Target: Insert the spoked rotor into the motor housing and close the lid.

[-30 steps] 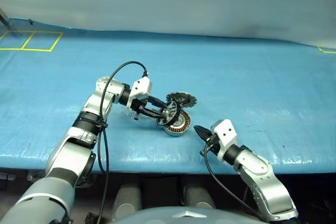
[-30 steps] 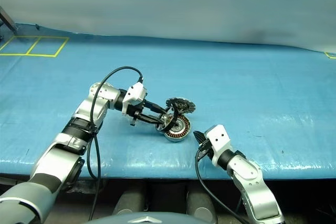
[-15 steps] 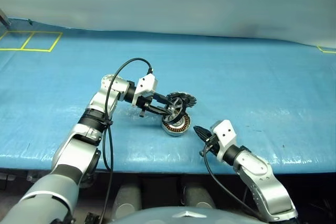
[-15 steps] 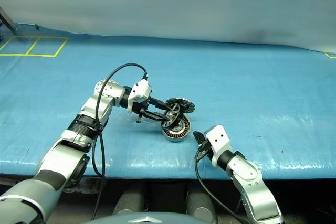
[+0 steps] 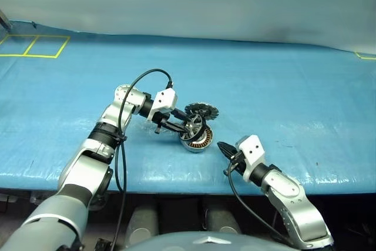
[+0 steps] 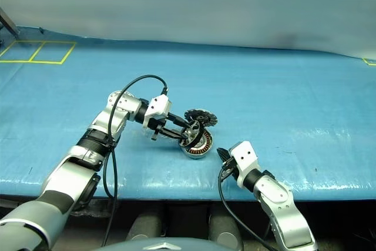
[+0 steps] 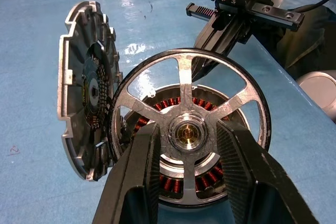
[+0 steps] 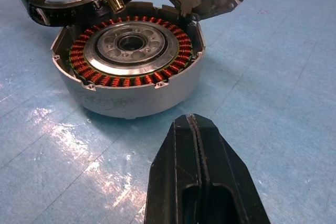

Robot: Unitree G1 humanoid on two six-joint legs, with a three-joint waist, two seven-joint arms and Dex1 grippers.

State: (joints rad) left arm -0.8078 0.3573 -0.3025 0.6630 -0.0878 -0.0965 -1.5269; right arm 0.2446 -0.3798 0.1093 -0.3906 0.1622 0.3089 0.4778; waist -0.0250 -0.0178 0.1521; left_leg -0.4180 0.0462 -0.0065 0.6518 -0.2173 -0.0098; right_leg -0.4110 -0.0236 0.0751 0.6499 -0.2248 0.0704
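Observation:
The motor housing (image 8: 131,90), a grey puck with copper windings, lies on the blue table near its front edge. Its ribbed lid (image 7: 84,87) stands open, upright on the housing's far edge. My left gripper (image 7: 188,129) is shut on the hub of the spoked rotor (image 7: 185,85), a thin silvery ring. It holds the rotor tilted just above the housing's (image 5: 201,141) near-left rim. My right gripper (image 8: 197,124) is shut and empty, low over the table a short way in front and to the right of the housing, pointing at it.
A blue sheet covers the table (image 5: 282,86). Yellow tape squares (image 5: 35,45) mark its far left corner. The table's front edge (image 5: 176,183) runs just behind my right gripper (image 5: 222,145). A black cable (image 5: 147,77) loops above my left wrist.
My left forearm has swung slightly toward the motor; the rotor rose a little, then settled back over the housing, still held. The right gripper has not moved.

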